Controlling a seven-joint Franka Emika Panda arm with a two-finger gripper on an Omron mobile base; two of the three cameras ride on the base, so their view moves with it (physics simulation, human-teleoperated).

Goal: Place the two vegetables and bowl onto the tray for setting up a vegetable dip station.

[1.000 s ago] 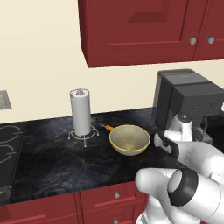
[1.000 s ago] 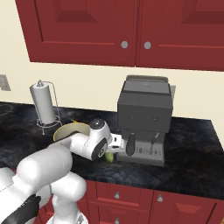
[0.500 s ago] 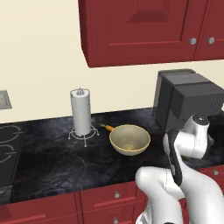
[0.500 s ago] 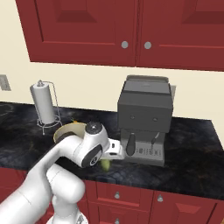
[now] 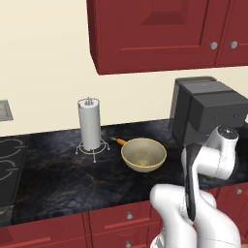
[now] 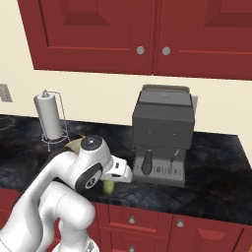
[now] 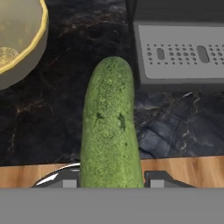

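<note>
A bumpy green cucumber point(image 7: 109, 131) runs up the middle of the hand view, and my gripper point(image 7: 111, 181) is shut on its near end. From the right base view, its tip point(image 6: 109, 186) pokes out below the gripper point(image 6: 120, 172), close to the counter's front edge. The cream-beige bowl point(image 5: 143, 155) stands on the dark counter, left of the cucumber point(image 7: 17, 39). An orange carrot point(image 5: 118, 141) lies just behind the bowl. By the fingers, the wooden floor shows past the counter's front edge.
A dark coffee machine point(image 6: 162, 133) stands right of the gripper, its grey drip grate point(image 7: 179, 57) close to the cucumber. A paper towel roll on a wire stand point(image 5: 89, 126) is left of the bowl. A stove point(image 5: 7, 164) lies at the far left.
The arm has folded back and its elbow has sunk toward the bottom in the left base view. The cucumber has come slightly toward the counter's front edge.
</note>
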